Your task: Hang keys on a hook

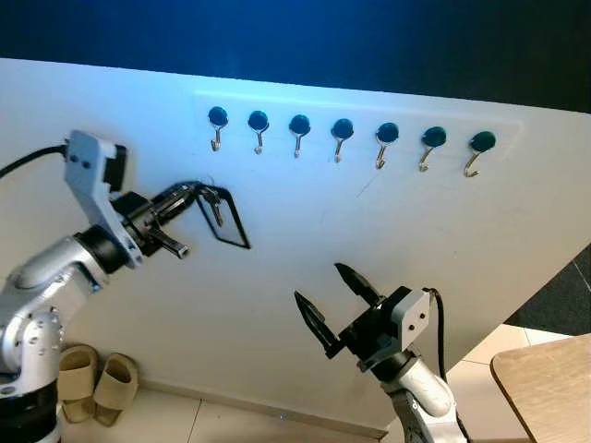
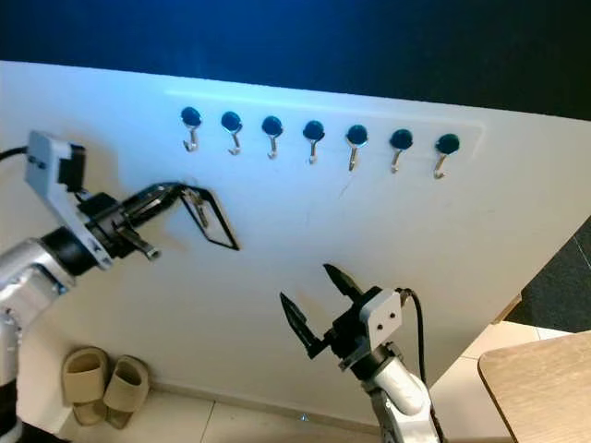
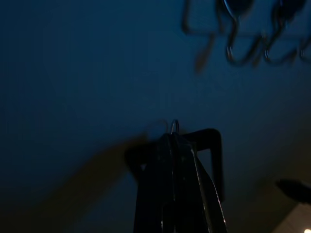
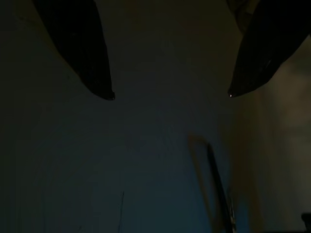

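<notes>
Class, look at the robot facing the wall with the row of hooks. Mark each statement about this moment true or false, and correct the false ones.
1. The left claw holds the keys. True.
2. The keys already hang on a hook. False: they are below the row of hooks, held in the claw.
3. The right claw is shut on a key. False: it is open and holds nothing.
4. Seven hooks are on the wall. True.
5. A pair of slippers sits on the floor by the wall. True.

wall (image 1: pixel 305 240) bare below hooks (image 1: pixel 343 135) | table (image 1: pixel 545 383) low right
</notes>
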